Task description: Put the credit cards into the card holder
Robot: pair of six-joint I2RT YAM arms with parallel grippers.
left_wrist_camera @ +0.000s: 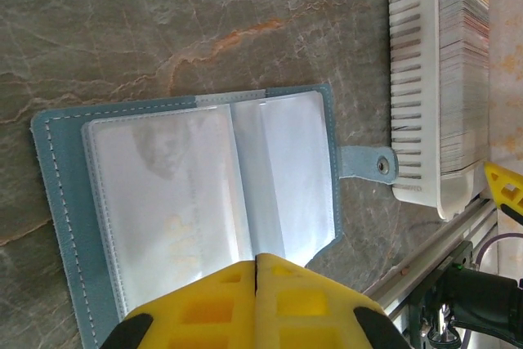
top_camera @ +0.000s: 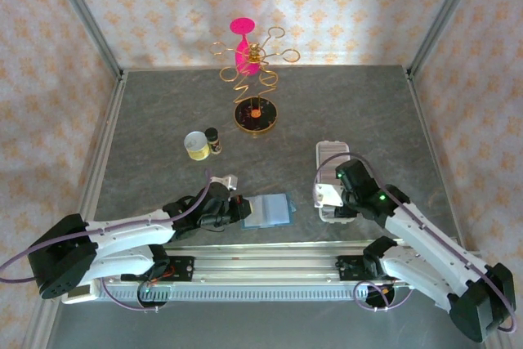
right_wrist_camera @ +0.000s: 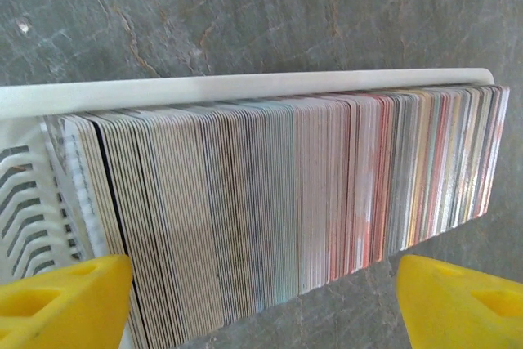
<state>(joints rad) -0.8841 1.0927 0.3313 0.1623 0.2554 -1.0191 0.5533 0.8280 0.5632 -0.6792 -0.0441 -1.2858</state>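
Note:
The card holder (right_wrist_camera: 245, 85), a long whitish ridged tray, holds dozens of credit cards (right_wrist_camera: 286, 202) standing on edge in a tight row. My right gripper (right_wrist_camera: 261, 293) hangs open just above the row, one yellow fingertip on each side. From above, the card holder (top_camera: 331, 153) lies right of centre, with the right gripper (top_camera: 333, 198) over its near end. A teal wallet (left_wrist_camera: 188, 194) lies open, its clear sleeves up. My left gripper (left_wrist_camera: 257, 261) is shut, tips at the near edge of a sleeve; I see no card between them. The card holder's end (left_wrist_camera: 413, 79) lies beyond the wallet's snap tab.
A gold wire stand with a pink disc (top_camera: 249, 63) rises at the back centre. A small round tin (top_camera: 196, 145) and a dark bottle (top_camera: 213, 139) stand left of centre. The metal rail (top_camera: 261, 259) runs along the near edge, close to the wallet (top_camera: 270, 211).

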